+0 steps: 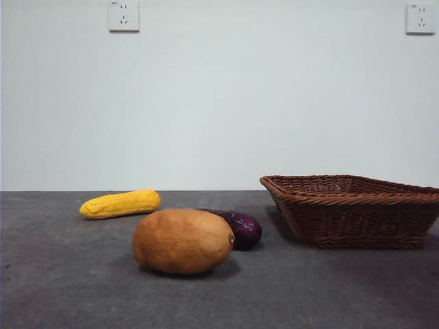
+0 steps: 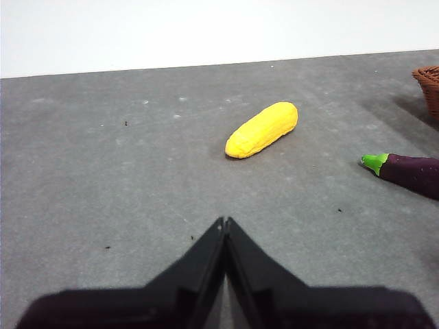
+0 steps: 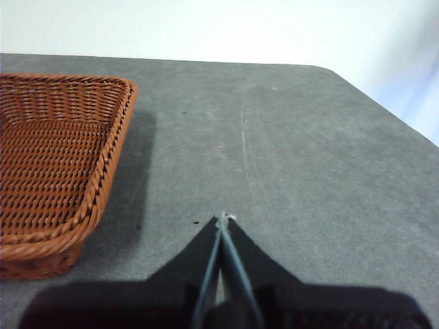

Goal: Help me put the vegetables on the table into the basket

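Note:
A yellow corn cob lies on the grey table at the left; it also shows in the left wrist view. A tan potato sits in front at the middle. A dark purple eggplant lies just behind it; its green-capped end shows in the left wrist view. The brown wicker basket stands at the right, empty, and shows in the right wrist view. My left gripper is shut and empty, well short of the corn. My right gripper is shut and empty beside the basket.
A white wall with two sockets stands behind the table. The table's rounded far corner shows in the right wrist view. A corner of the basket shows in the left wrist view.

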